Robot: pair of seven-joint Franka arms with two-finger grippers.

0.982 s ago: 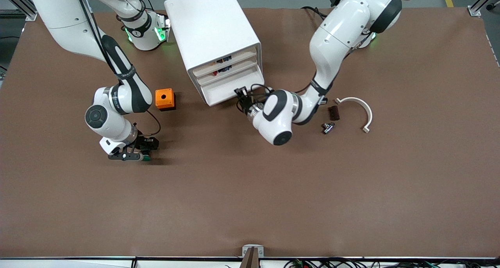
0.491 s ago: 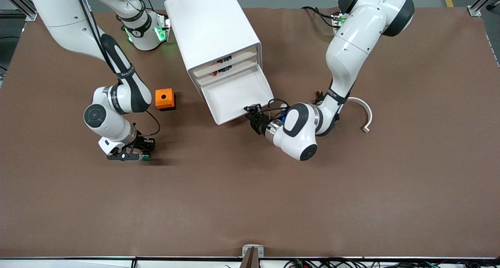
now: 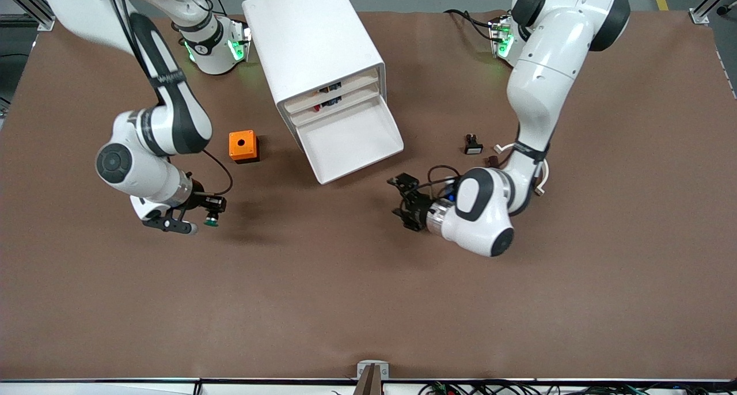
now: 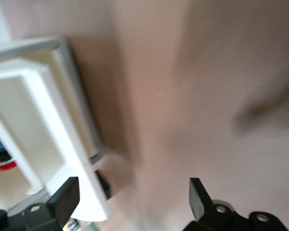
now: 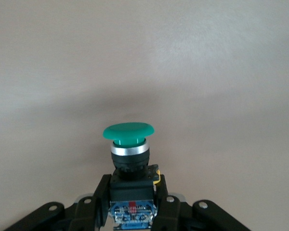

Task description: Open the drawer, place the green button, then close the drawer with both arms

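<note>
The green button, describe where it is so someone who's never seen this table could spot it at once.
Start at the white cabinet, go past the orange box toward the right arm's end of the table. The right hand is shut on the button, off the table. Look for its round green cap.

A plain brown table cover (image 3: 368,280) carries a white boxy cabinet (image 3: 311,44) and an orange box (image 3: 243,146). The small push button (image 5: 129,144) has a green cap, a silver ring and a black body, apparently blue at the base.
</note>
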